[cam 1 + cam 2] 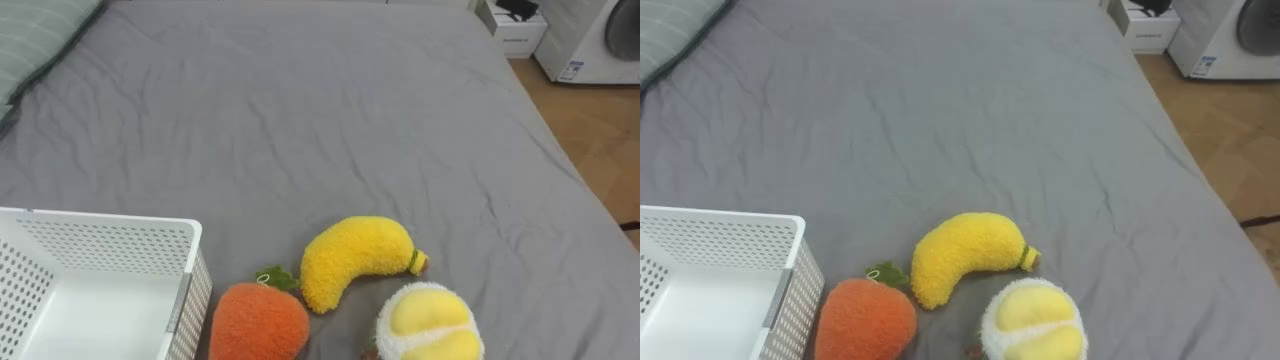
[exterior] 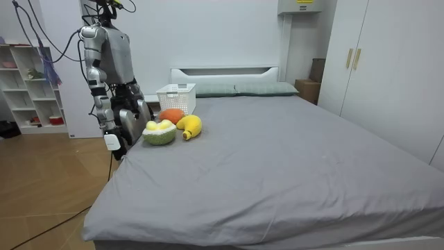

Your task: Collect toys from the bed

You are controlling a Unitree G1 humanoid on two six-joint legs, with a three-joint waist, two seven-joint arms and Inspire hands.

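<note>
A bed [image 1: 300, 120] under a smooth grey sheet with faint creases runs from near to far. Three plush toys lie close together on it at the near edge. The plush banana [image 1: 350, 260] is a fat curved shape of nubbly yellow pile with a small dark, brownish tip pointing right. Near and to its left, touching it, is the orange plush fruit [image 1: 258, 322], round and fuzzy, with a small green leaf at its top. Just right of both is the round plush fruit [image 1: 430, 322], which has a cream fleecy rim around soft yellow lobes; the room view shows a green rind below. At the near left stands the white basket [image 1: 100, 230], made of rigid plastic, rectangular with rounded corners. Its walls are pierced with rows of small holes and its floor is plain. The orange toy sits right beside its right wall. A striped pale green pillow [image 1: 40, 40] lies at the far left corner. Past the far right of the bed, on a wood floor, is a white washing machine [image 1: 600, 35]. In the room view the robot stands upright at the side of the bed by the toys, and its right hand [image 2: 115, 144] hangs low beside the mattress edge. I cannot tell whether its fingers are curled or straight.
</note>
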